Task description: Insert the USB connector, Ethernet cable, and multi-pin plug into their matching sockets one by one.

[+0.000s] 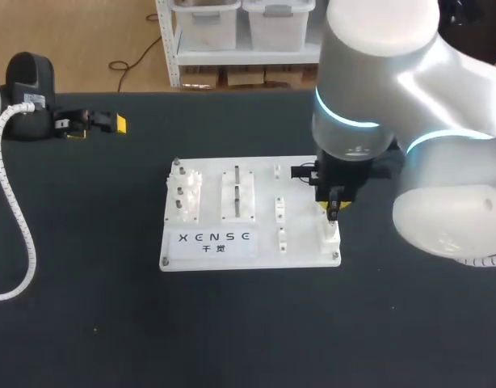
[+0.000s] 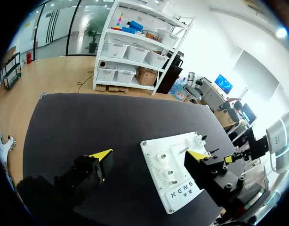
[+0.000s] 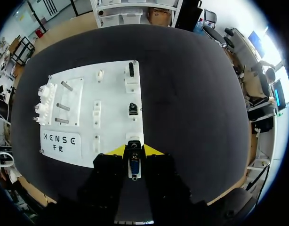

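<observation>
USB connector (image 3: 133, 165), apparently, is being gripped by the right gripper (image 3: 134, 151) above the socket (image 3: 134, 138) at the board's (image 1: 304, 234) lower right, seemingly not yet seated, with other insertions unclear, while the left gripper (image 1: 96, 126), upper left, is waiting open-fingered and empty.

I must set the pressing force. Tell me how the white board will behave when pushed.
The white board looks like a stiff plate lying flat on the table, so it probably won't flex or tip. No clamp shows, so a sideways push may slide it. The right tool, shut on a connector, is over its corner; pressing straight down seems safest.
</observation>
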